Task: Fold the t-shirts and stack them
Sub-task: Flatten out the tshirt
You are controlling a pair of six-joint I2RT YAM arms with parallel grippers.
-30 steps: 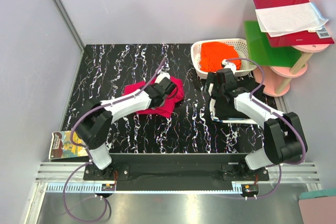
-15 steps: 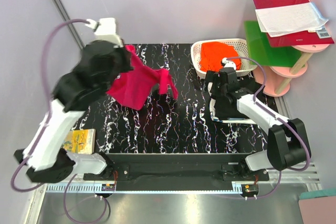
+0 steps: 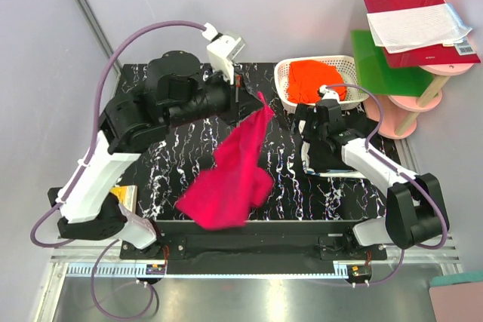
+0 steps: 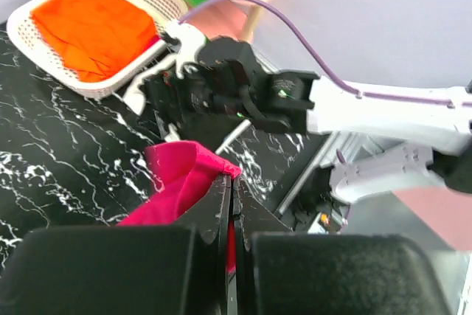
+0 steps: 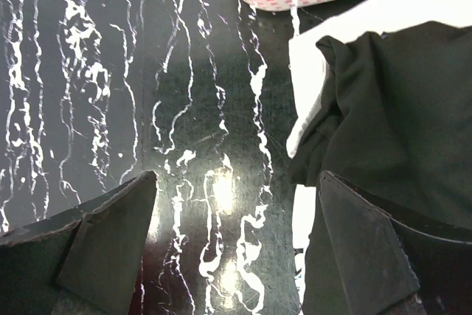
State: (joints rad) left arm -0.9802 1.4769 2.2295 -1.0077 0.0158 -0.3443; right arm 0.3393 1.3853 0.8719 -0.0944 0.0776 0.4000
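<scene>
Above the marbled table [image 3: 287, 186], the magenta shirt [image 3: 230, 179] hangs mid-frame, its corner pinched in the left gripper [image 4: 229, 182]; the black shirt [image 5: 398, 108] lies centre-right beneath the right gripper [image 5: 237, 178], fingers spread; the orange shirt [image 3: 313, 79] fills the upper-right basket [image 3: 285, 73]

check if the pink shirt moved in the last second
Yes: the shirt, raised off the table by the left claw, top corner nearer the basket.
</scene>
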